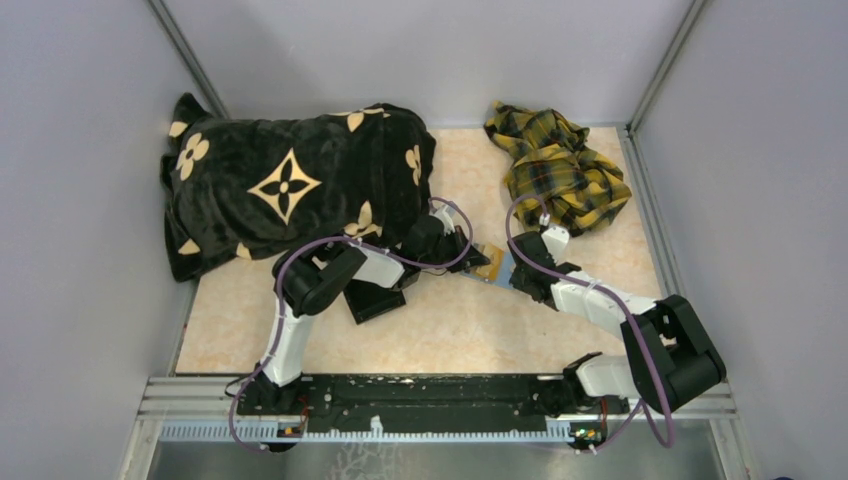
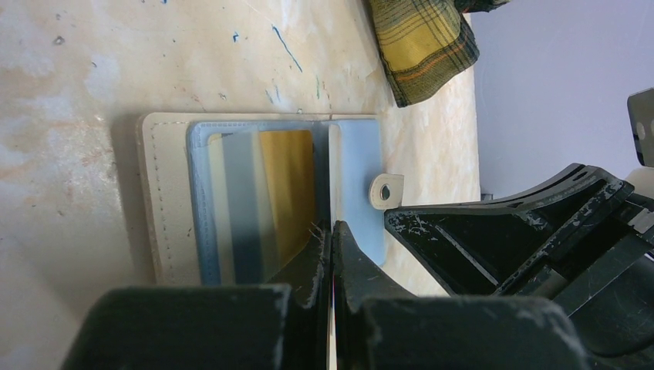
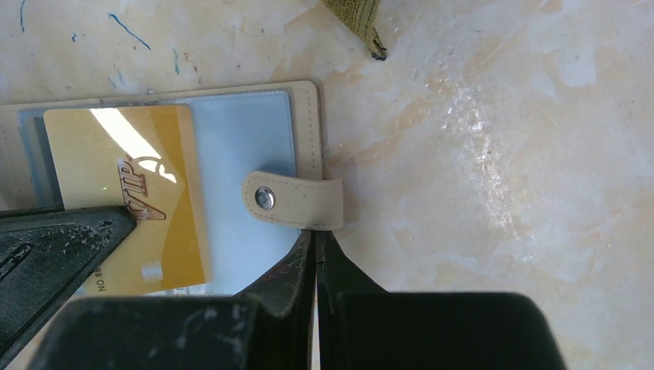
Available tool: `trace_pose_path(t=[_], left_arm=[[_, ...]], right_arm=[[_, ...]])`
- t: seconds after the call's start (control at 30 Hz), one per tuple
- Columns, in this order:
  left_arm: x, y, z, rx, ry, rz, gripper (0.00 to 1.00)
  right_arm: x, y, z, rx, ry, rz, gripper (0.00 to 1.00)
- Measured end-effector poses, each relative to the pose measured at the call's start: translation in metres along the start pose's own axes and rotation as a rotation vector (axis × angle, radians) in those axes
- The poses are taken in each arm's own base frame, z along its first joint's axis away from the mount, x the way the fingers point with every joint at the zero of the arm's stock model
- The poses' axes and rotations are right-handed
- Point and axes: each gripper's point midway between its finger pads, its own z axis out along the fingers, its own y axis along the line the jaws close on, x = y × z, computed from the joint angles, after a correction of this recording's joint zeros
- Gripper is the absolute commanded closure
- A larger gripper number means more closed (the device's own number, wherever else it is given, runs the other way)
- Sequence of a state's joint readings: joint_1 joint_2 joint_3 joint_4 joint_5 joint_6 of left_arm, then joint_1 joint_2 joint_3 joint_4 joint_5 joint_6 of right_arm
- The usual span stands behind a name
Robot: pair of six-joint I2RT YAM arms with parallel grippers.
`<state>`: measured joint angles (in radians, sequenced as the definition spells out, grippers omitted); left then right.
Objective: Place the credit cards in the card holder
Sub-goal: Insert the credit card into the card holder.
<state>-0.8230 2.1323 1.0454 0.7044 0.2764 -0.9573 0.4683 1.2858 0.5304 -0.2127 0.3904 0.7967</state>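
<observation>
From above, a black blanket [image 1: 290, 185] with gold flower shapes lies beyond and to the outer side of the left arm. The left gripper [image 1: 468, 258] and right gripper [image 1: 517, 274] are a little apart over the card holder [image 1: 489, 264], which is too small there to read. The left wrist camera fills that in. The left gripper's fingers are closed on the gold card, and their tips rest on the pale blue sleeve of the holder, which lies open and flat on the table [image 2: 69, 69] just ahead of them. The gold card [image 2: 287, 185] shows there only edge-on. The right wrist camera shows the card's face with "VIP" lettering. Whether it is partly inside the sleeve or only held over it cannot be told. This camera also shows the beige snap tab [image 3: 297, 202] folded over the holder's edge, directly ahead of the right gripper's fingers, closed on that edge. A yellow plaid cloth [image 1: 556, 165] is bunched beyond the right gripper.
</observation>
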Motion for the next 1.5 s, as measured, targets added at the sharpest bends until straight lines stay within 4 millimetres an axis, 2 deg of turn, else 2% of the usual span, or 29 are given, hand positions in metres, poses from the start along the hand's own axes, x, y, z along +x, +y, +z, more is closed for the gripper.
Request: trace_pose_path(t=[0.87, 1.13, 1.17, 1.27, 1.3, 1.43, 1.5], left_arm=[[0.010, -0.001, 0.004, 0.000, 0.018, -0.012, 1.00], [0.014, -0.005, 0.012, 0.005, 0.031, -0.011, 0.99], [0.015, -0.005, 0.012, 0.004, 0.034, -0.011, 0.94], [0.018, -0.008, 0.016, -0.001, 0.045, -0.009, 0.65], [0.019, -0.007, 0.016, -0.008, 0.051, -0.007, 0.60], [0.020, -0.014, 0.018, 0.000, 0.056, -0.001, 0.46], [0.019, -0.017, 0.018, -0.006, 0.056, 0.003, 0.44]], right_arm=[[0.000, 0.000, 0.000, -0.001, -0.001, -0.001, 1.00], [0.000, 0.000, 0.001, 0.000, 0.000, -0.003, 1.00], [0.000, 0.000, 0.001, 0.000, 0.000, -0.003, 1.00], [0.000, 0.000, 0.001, 0.000, 0.000, -0.004, 1.00], [0.000, 0.000, 0.001, -0.001, 0.000, -0.004, 1.00], [0.000, 0.000, 0.001, -0.001, 0.000, -0.007, 1.00], [0.000, 0.000, 0.001, -0.001, 0.000, -0.007, 1.00]])
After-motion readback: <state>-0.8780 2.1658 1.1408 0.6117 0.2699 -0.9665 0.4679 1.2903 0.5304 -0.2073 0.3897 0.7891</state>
